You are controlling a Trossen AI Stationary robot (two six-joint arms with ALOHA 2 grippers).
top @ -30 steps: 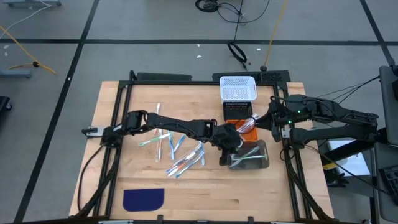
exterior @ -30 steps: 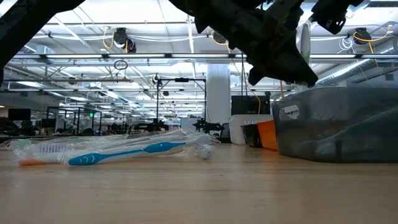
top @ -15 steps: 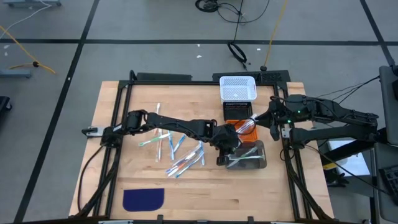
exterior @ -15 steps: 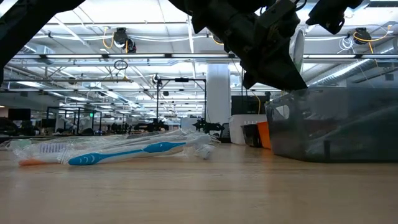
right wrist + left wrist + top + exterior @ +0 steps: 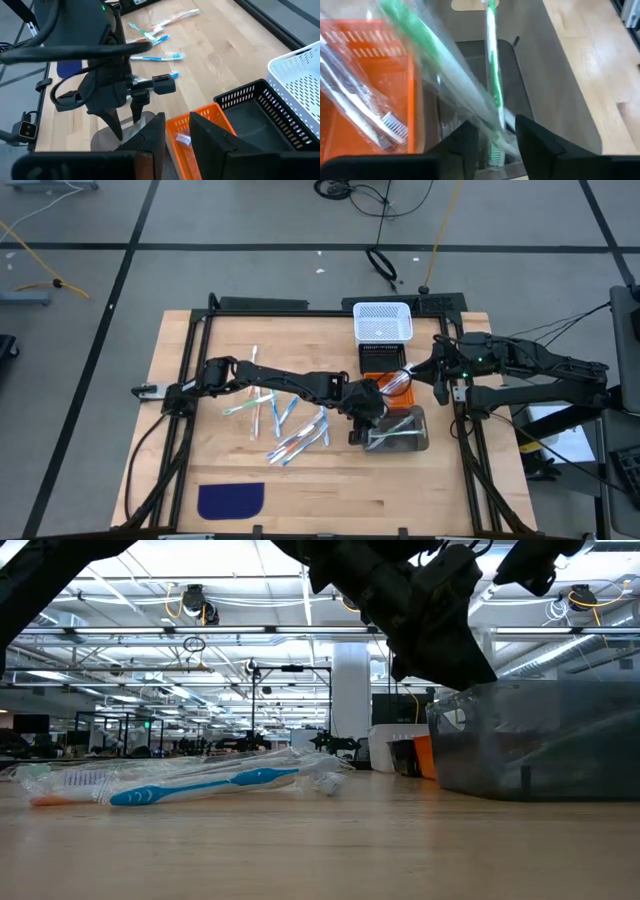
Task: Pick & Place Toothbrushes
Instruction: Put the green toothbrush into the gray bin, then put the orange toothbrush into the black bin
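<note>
My left gripper (image 5: 366, 420) hangs over the near-left end of a grey see-through bin (image 5: 400, 435). Its fingers (image 5: 495, 127) stand open. A green toothbrush in a clear wrapper (image 5: 445, 75) slants between them, down into the bin. A second green toothbrush (image 5: 492, 75) lies inside the bin. My right gripper (image 5: 412, 372) hovers over an orange bin (image 5: 412, 95). In its wrist view the fingers (image 5: 176, 119) stand a little apart with nothing between them. A wrapped toothbrush (image 5: 375, 117) lies in the orange bin. Several more toothbrushes (image 5: 285, 425) lie loose on the table. My left gripper's fingers come from above, one on each side of the wrapped green toothbrush's lower part (image 5: 490, 127). I cannot tell whether either finger touches the wrapper. The toothbrush is tilted, with its lower end inside the grey bin.
A black bin (image 5: 378, 358) and a white basket (image 5: 382, 322) stand in a row beyond the orange bin. A dark blue cloth patch (image 5: 230, 500) lies at the near left. Both arms crowd the space over the bins. Bare wood lies near the front edge.
In the low view the grey bin has slid a little toward the table's left and now sits more level. The pale wrapper end beside my left gripper has sunk lower and gone out of sight behind the gripper.
</note>
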